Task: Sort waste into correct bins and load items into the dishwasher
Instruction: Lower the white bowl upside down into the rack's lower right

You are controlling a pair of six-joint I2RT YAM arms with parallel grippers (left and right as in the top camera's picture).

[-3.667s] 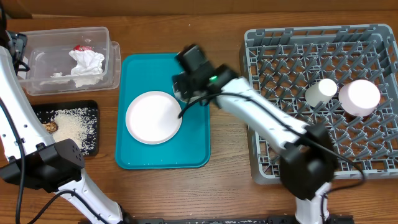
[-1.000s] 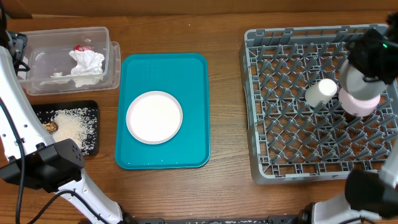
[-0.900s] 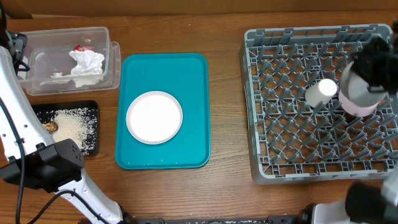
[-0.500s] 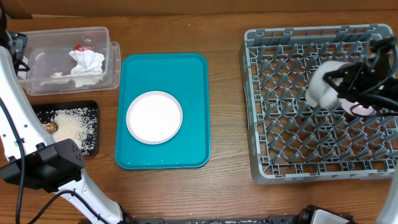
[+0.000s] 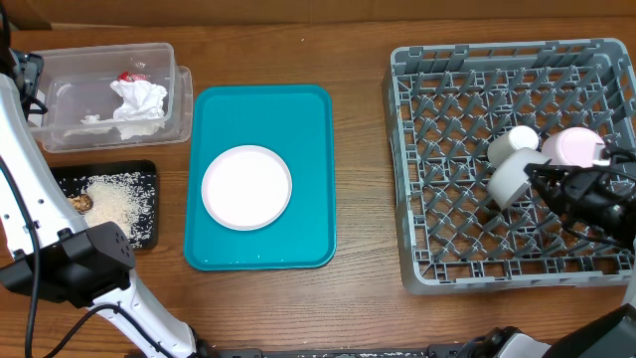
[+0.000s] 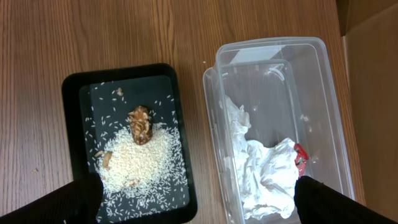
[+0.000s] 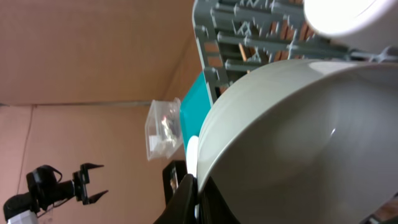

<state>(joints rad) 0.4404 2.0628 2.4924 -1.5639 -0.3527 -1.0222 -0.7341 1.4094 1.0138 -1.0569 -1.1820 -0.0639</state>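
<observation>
White dish [image 5: 507,181] sits clamped by its rim in your right gripper [image 5: 538,178], right of frame over the grey rack [image 5: 447,99]; your left gripper [image 6: 199,186] hangs spread wide.

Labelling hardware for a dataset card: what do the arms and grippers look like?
The left arm has glossy white links, bulky black joint housings and thin black cables alongside. The left gripper has dark fingers. The right gripper is black, trailing black cables.
</observation>
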